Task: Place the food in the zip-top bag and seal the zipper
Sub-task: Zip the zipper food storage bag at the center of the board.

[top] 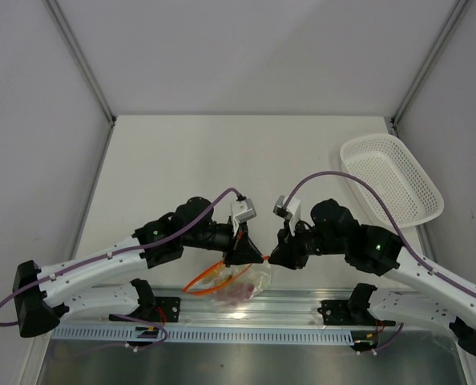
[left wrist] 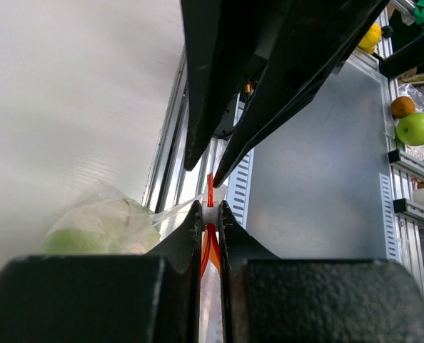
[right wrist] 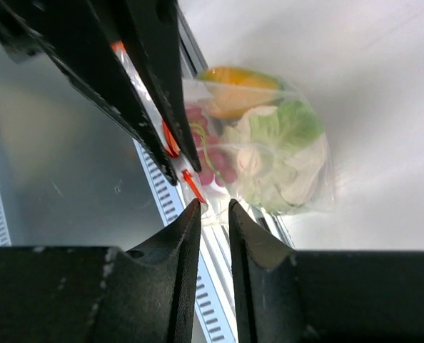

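The clear zip-top bag [top: 242, 287] hangs from my left gripper at the table's near edge. The food shows inside it: a yellow-orange fruit [right wrist: 237, 89], dark red grapes [right wrist: 213, 163], a green piece [right wrist: 290, 123] and a whitish piece [right wrist: 258, 161]. My left gripper [left wrist: 210, 209] is shut on the orange-red zipper [left wrist: 209, 243] at the bag's mouth. In the top view the left gripper [top: 244, 255] nearly touches the right gripper [top: 276, 255]. My right gripper [right wrist: 213, 205] is open by a narrow gap, and the zipper's end [right wrist: 193, 186] lies just off its left fingertip, with nothing pinched.
A white mesh basket [top: 392, 178] stands at the back right. A metal rail [top: 246, 309] runs along the near edge under the bag. Beyond the table's edge, a green apple [left wrist: 415, 128] and an orange [left wrist: 402, 106] show in the left wrist view.
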Robot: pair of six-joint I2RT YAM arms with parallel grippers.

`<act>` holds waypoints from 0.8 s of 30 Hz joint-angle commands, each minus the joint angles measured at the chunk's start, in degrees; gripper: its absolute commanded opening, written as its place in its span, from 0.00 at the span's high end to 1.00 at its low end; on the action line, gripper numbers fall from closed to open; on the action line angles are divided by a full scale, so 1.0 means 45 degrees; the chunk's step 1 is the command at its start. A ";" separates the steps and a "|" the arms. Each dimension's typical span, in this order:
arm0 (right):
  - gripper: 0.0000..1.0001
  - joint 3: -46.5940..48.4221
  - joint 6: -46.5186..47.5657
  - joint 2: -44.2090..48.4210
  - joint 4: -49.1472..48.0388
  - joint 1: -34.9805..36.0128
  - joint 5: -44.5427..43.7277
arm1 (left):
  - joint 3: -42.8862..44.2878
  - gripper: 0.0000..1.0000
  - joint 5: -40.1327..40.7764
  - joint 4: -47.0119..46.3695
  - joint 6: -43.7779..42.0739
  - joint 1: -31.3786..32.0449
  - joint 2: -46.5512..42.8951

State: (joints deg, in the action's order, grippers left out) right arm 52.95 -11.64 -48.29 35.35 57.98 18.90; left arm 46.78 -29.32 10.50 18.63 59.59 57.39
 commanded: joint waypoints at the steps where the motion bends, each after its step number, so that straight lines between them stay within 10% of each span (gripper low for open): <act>1: 0.75 0.0519 0.0848 -0.0264 0.0562 0.0066 0.0352 | 0.0678 0.99 -0.0379 -0.0283 0.0195 -0.0118 -0.0018; 24: 0.90 0.0226 0.1102 -0.0967 -0.1097 0.0066 0.1914 | 0.0697 1.00 -0.0574 -0.0322 0.0234 -0.0137 0.0158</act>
State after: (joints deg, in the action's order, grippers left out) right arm 52.95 -7.40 -52.45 34.06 58.02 25.96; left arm 47.40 -30.74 10.50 19.07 59.42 58.13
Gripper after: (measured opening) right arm 0.122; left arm 0.090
